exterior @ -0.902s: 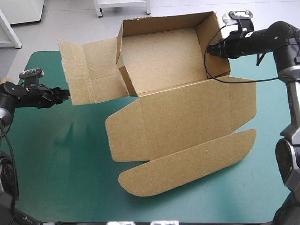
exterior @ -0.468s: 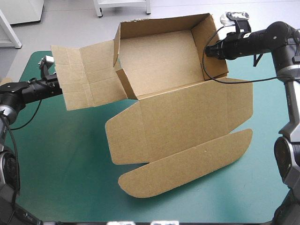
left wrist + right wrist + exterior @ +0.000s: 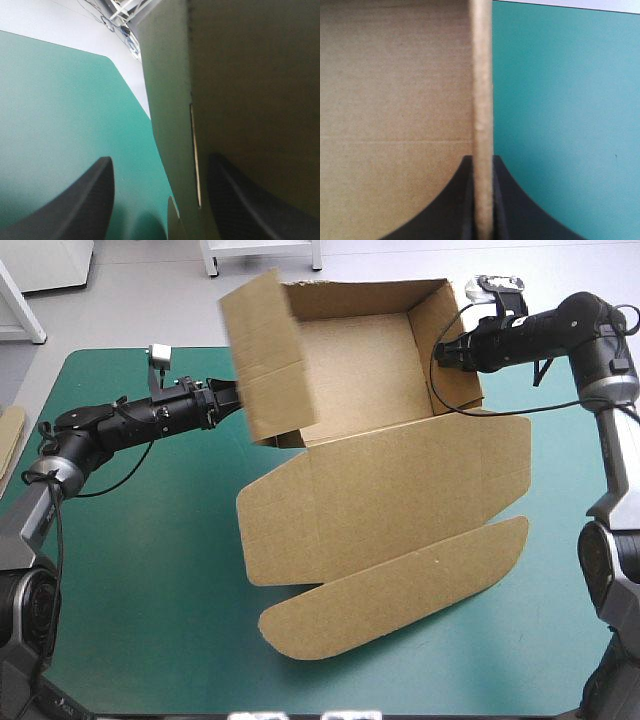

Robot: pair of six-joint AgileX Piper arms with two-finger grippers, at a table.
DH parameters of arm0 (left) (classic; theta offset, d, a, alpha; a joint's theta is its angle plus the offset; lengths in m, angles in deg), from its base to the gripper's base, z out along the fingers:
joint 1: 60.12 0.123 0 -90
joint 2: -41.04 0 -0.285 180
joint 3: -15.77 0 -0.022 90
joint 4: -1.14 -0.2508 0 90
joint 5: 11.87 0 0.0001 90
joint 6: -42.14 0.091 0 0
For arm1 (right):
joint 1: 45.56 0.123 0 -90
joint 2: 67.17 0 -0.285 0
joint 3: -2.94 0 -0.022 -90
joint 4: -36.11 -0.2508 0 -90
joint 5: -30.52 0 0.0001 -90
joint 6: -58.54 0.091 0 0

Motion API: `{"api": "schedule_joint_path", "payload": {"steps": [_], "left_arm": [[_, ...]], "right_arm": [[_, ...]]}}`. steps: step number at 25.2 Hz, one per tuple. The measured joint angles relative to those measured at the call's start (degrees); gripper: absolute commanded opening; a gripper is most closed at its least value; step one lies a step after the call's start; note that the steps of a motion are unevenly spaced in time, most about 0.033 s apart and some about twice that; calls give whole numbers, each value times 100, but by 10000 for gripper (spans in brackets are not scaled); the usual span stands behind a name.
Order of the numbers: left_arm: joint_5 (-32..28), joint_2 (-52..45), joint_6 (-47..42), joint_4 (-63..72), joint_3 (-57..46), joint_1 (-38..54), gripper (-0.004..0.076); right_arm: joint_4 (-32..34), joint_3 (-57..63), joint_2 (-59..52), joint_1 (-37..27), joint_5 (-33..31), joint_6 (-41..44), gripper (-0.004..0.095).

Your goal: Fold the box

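Left gripper (image 3: 232, 398) (image 3: 160, 160): fingers (image 3: 87, 197) released, standing wide apart; reaches in from the table's left side, high over the teal-green cover (image 3: 150, 570); the edge of the box's left side flap (image 3: 265, 355) (image 3: 225, 90) stands in the gap between the fingers, not pinched; one finger lies against the flap's outer face, the other is out over bare cover; whether the tips press the board I cannot tell.

Right gripper (image 3: 447, 350) (image 3: 482, 165): clenched on the box's right wall (image 3: 452, 340) (image 3: 482, 75); fingers all but meet with the wall's top edge between them; one finger inside the tray, one outside over the cover; arm comes in from the right, level with the wall's top.

Box (image 3: 390, 480): brown, at the table's far middle, partly formed; tray part at the far side with back wall and right wall upright; left side flap raised and tilted, leaning over the tray's left opening; tray floor open to view; lid (image 3: 400, 475) flat on the cover toward the near edge, short ear at each side; rounded tuck flap (image 3: 400, 595) flat at the lid's near end.

Strip of more board (image 3: 10, 440) at the table's left edge, well apart from the box.
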Motion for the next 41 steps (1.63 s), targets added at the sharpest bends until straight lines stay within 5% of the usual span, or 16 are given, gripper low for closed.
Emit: {"api": "schedule_joint_path", "payload": {"steps": [17, 41], "left_arm": [[91, 2, -825, -631, 1600, -403, 426], [-1442, 103, -4244, -6164, 2517, -1912, 438]], "right_arm": [[323, 0, 13, -15, 73, 109, -13], [2117, 0, 20, 822, 325, 1542, -8]]}}
